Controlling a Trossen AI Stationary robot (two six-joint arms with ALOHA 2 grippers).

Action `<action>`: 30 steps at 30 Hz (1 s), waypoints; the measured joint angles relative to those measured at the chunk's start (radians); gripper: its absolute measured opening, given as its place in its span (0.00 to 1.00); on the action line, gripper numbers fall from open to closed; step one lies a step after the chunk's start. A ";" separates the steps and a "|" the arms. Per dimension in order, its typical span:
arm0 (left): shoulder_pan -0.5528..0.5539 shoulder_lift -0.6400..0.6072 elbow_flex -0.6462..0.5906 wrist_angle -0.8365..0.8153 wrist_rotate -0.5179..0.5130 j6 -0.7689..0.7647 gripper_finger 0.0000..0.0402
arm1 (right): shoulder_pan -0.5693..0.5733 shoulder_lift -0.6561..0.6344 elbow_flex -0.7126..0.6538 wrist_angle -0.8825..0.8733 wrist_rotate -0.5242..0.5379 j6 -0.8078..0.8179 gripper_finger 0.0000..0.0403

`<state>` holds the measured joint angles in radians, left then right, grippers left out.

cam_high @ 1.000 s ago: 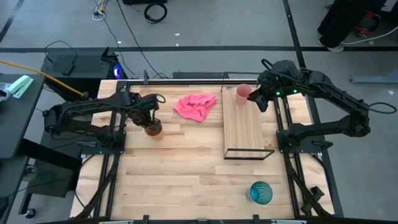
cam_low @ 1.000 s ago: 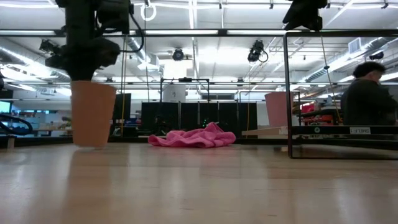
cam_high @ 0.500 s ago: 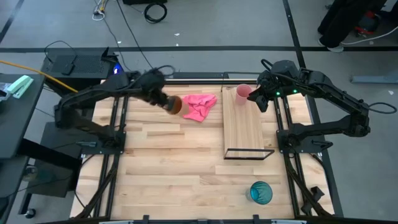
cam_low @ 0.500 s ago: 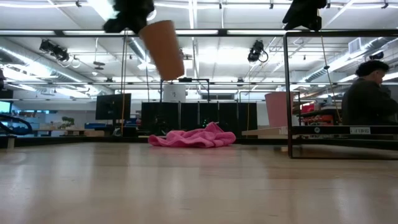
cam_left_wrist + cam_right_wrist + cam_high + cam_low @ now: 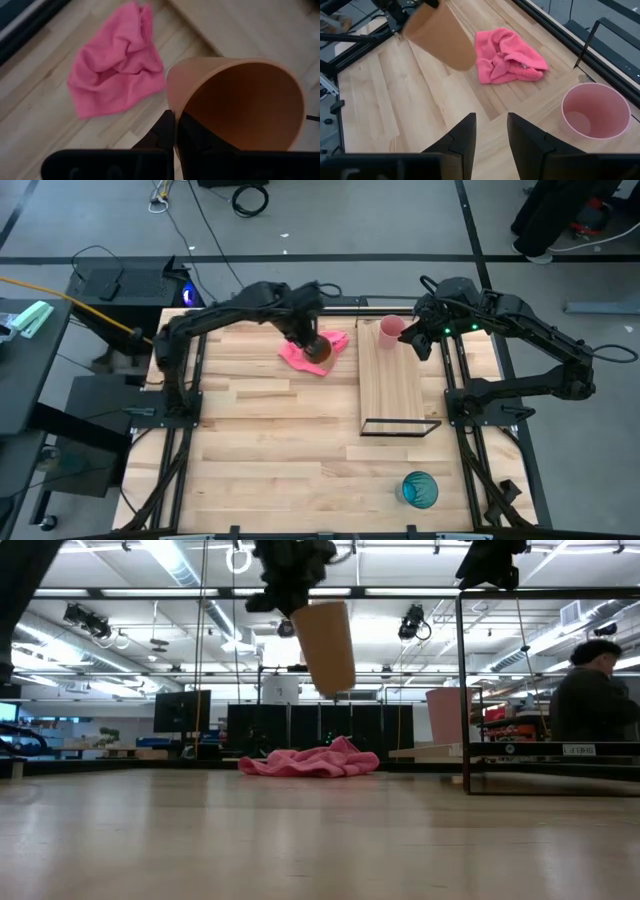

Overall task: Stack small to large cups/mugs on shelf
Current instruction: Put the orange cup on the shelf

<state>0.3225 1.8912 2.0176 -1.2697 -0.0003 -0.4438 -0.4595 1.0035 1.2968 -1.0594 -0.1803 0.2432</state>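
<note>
My left gripper (image 5: 306,337) is shut on the orange-brown cup (image 5: 318,353), high above the pink cloth (image 5: 300,352). The cup also shows in the low view (image 5: 325,645) and the left wrist view (image 5: 240,105). The pink cup (image 5: 390,330) stands upright on its base at the far end of the pale wood shelf (image 5: 392,390). My right gripper (image 5: 491,132) is open and empty, just right of the pink cup (image 5: 595,111). The teal cup (image 5: 420,490) stands on the table near the front right. My left gripper holds the orange-brown cup by its rim wall (image 5: 175,107), one finger (image 5: 166,131) outside and the other inside the cup. The fingers come from above. The cup hangs below them, tilted, its base lowest, lifted well clear of the table and the cloth.
The pink cloth (image 5: 310,762) lies crumpled at the table's far middle. The shelf's black wire frame (image 5: 402,427) stands up at its near end. A person (image 5: 592,690) shows in the room beyond the table's right side.
My left gripper has lifted the orange-brown cup off the table's left part and carried it up and toward the table's right, over the pink cloth. The cup has gone from standing upright on the table to hanging tilted in the air.
</note>
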 joint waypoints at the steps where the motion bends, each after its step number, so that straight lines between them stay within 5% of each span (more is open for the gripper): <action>1: 0.000 0.024 0.011 -0.002 0.007 0.007 0.03 | 0.000 0.000 0.000 -0.004 0.000 0.000 0.29; 12: -0.024 0.202 0.072 0.055 0.032 0.044 0.03 | 0.000 0.005 0.000 -0.008 0.000 0.000 0.29; 30: -0.058 0.300 0.103 0.065 0.032 0.048 0.03 | 0.048 0.148 0.000 -0.002 -0.005 -0.035 0.29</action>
<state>0.2646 2.1916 2.1208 -1.2047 0.0319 -0.3959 -0.4115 1.1517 1.2964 -1.0609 -0.1848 0.2083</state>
